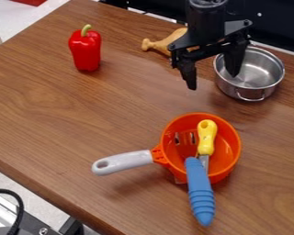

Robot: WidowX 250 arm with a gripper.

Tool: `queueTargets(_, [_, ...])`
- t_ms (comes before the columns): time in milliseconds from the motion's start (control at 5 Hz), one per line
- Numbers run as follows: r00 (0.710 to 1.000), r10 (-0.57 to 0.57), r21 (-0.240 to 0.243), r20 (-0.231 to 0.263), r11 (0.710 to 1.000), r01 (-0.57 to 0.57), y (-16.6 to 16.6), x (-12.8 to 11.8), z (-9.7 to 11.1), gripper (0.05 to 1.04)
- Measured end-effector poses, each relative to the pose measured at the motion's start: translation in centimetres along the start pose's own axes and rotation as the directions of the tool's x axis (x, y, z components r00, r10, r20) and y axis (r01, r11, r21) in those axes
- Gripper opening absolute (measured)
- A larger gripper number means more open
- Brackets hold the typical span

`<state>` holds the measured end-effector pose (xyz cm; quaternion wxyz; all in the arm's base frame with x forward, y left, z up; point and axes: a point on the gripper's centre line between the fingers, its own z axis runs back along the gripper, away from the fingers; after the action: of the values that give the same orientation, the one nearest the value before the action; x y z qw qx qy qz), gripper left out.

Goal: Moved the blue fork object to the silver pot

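Note:
The black gripper (212, 81) hangs at the upper right, its two fingers wide apart with nothing held between them. Its right finger overlaps the left part of the silver pot (257, 73) in this view; whether they touch I cannot tell. The left finger is over bare table, left of the pot. The blue fork (200, 193) leans on the near edge of an orange strainer-like pan (228, 156), its ribbed handle sticking out over the table toward the lower right. Its other end lies inside the pan, where its shape is hard to make out.
A yellow-handled utensil (206, 137) lies in the orange pan, whose grey handle (123, 162) points left. A red pepper (86, 51) stands at the upper left. Behind the gripper is a wooden object (161, 44). The table (63, 119) ends along a slanting edge at lower left.

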<state>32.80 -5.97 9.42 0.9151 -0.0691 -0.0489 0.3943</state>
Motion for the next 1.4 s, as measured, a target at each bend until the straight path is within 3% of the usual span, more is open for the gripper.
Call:
queueTargets(200, [1.0,0.006,0.029,-0.023,1.0,-0.005,0.5,-0.3,-1.0,1.001])
queueTargets(400, [0.998,0.021,0.049,-0.06,0.999,-0.018,0.8,-1.0,-0.7,1.001])
queueTargets(600, [0.999,0.005,0.07,-0.051,0.998,-0.001,1.7,-1.8,0.3,1.001])
queueTargets(800, [0.996,-0.058,0.061,-0.071,0.996,0.063,3.1,-3.4,1.2,1.001])
queueTargets(1000, [0.979,-0.174,0.053,-0.108,0.982,0.18,5.0,-6.0,2.0,1.001])
queueTargets(1400, [0.942,-0.296,0.015,-0.156,0.953,0.302,6.6,-9.6,2.5,1.001])
